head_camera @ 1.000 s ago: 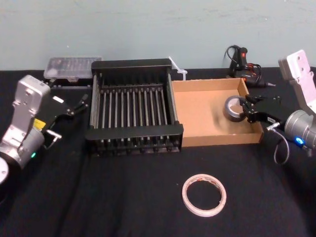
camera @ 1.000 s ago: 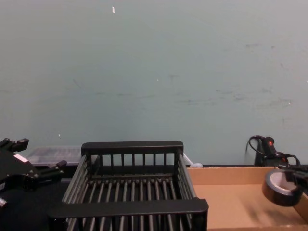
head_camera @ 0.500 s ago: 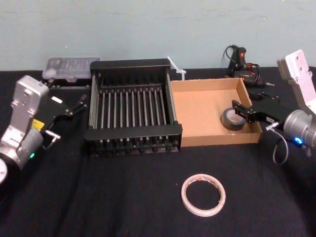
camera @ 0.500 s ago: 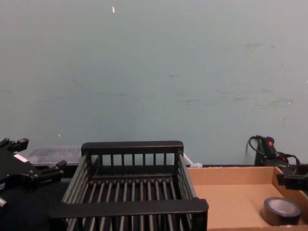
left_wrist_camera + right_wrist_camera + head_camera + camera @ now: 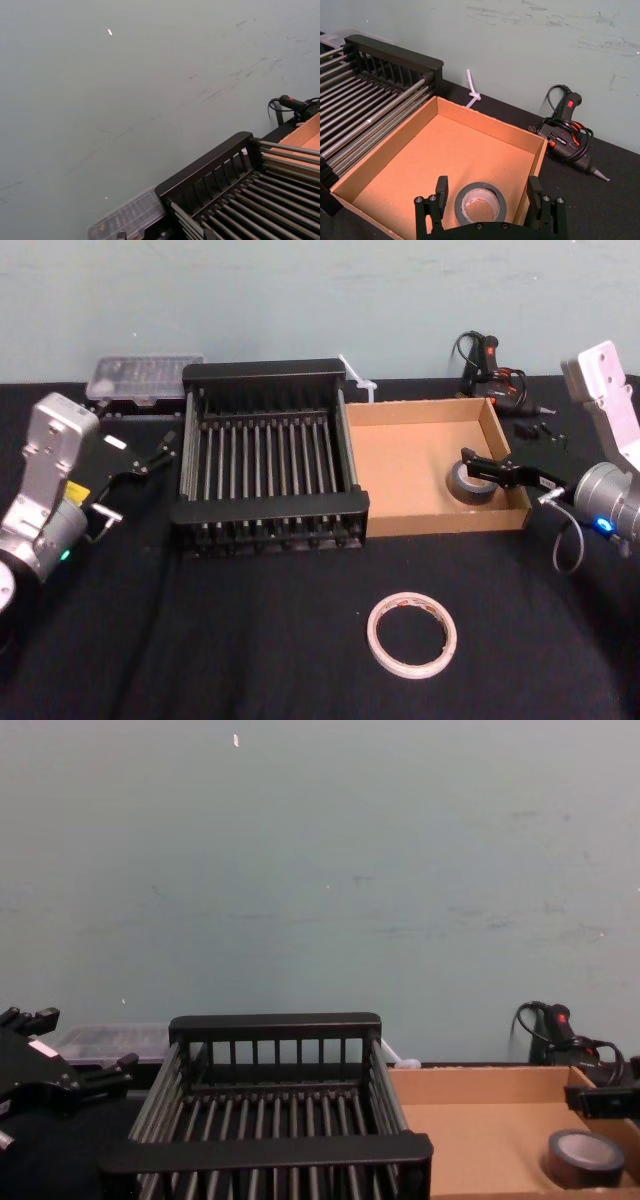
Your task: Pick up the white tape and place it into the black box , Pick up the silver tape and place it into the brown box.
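The small thick roll of dark grey-silver tape (image 5: 480, 202) lies flat inside the shallow brown cardboard tray (image 5: 400, 455), which presses against the right side of the black slatted crate (image 5: 265, 372). The right claw (image 5: 487, 185) hangs over the roll with its fingers wide apart, one on each side, not touching it. So that job looks done.

The big thin white ring of tape (image 5: 412, 634) lies flat on the black surface (image 5: 250, 640), in front of the crate and off past its right front corner. I think it is light and a bit stiff, and it should not break. It sits very low, so a good hold is one finger in the hole and one outside, pinching the band.

There is bare surface all around the ring. The crate has railed sides, so the ring must go up over the front rail and drop in from the top. The left claw (image 5: 150, 455) waits off the crate's left side.
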Robot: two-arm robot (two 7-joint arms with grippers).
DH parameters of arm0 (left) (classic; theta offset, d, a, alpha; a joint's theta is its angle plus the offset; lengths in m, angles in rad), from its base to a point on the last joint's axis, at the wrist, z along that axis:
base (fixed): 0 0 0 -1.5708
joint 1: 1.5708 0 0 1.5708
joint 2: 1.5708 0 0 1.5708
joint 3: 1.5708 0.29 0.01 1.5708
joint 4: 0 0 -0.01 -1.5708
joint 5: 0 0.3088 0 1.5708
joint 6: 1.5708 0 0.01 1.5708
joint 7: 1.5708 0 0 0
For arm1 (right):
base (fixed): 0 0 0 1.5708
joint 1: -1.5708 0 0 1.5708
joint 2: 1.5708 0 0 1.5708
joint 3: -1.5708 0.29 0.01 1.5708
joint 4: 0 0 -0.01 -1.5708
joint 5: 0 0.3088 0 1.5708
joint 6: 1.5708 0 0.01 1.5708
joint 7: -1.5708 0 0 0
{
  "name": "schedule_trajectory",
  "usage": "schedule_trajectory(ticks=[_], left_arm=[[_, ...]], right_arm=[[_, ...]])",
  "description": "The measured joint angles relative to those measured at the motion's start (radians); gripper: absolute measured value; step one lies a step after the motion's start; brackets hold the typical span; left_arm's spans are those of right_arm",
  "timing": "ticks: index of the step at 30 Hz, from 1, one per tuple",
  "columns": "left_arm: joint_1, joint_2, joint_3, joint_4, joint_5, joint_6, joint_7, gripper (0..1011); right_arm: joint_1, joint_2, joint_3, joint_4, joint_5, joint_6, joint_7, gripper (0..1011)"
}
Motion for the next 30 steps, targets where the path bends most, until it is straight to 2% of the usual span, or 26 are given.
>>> schedule_trajectory(ticks=[8,14,23,30], left_arm=[[0.0,0.0,0.0,0.0,0.0,0.0,0.0,1001],[0.0,0.0,0.0,0.0,0.0,0.0,0.0,1002],[0.0,0.0,0.0,0.0,0.0,0.0,0.0,1001],[0.0,0.0,0.0,0.0,0.0,0.0,0.0,1001]], right_arm=[[-0.004,0.002,0.003,-0.009,-0.003,0.0,0.001,1003],[-0.027,0.015,0.02,-0.051,0.006,0.014,0.023,1002],[-0.098,0.082,0.037,-0.155,0.067,0.05,0.088,1003],[-0.147,0.139,0.031,-0.219,0.1,0.05,0.136,1002]])
